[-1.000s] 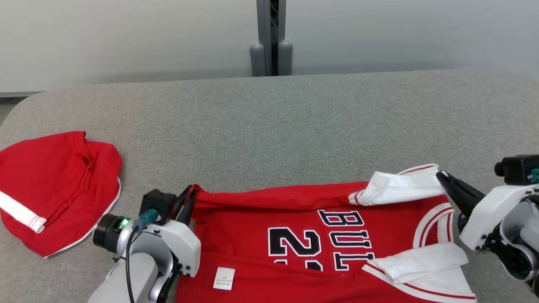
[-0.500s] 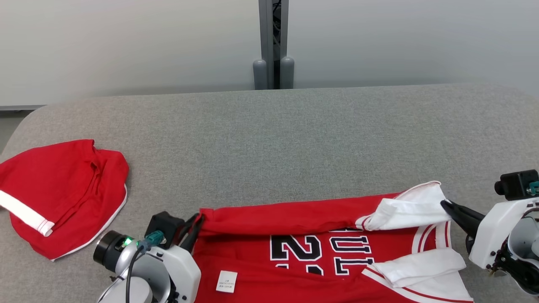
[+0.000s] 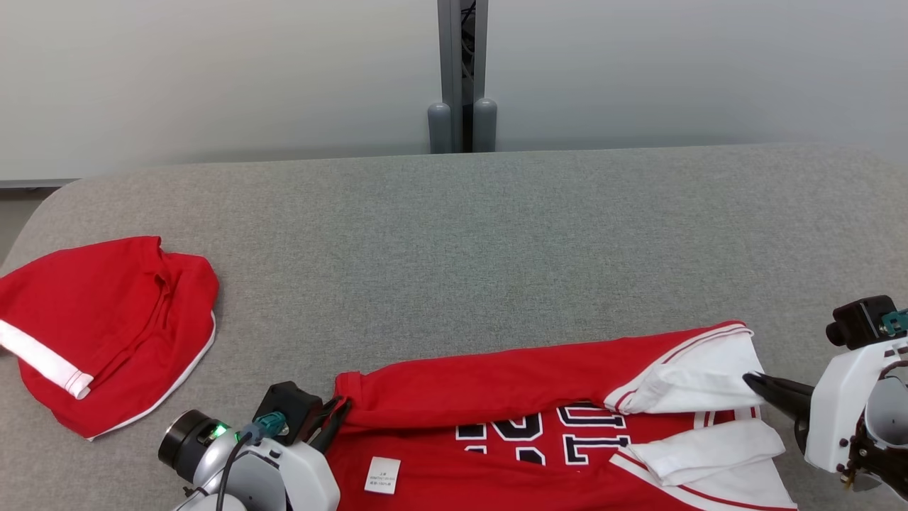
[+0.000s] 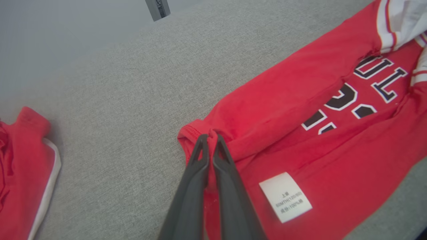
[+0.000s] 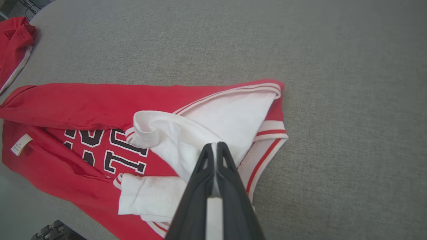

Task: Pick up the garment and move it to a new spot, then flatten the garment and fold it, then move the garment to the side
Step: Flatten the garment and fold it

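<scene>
Head view — grey fabric tabletop (image 3: pixel 496 234), red garment (image 3: pixel 496 387) — pale wall (image 3: pixel 213 71) behind.

You're looking at a garment (image 3: pixel 496 383) of soft, matt red knit cloth with white ribbed trim and a smooth white label (image 3: pixel 383 474). The table (image 3: pixel 454 234) under it wears coarse grey woven fabric. On your left gripper (image 4: pixel 209 137) and right gripper (image 5: pixel 216 145), all 4 fingers (image 4: pixel 191 193) are dark, smooth, matt plastic. The right wrist housing (image 3: pixel 848 397) is glossy white plastic.
</scene>
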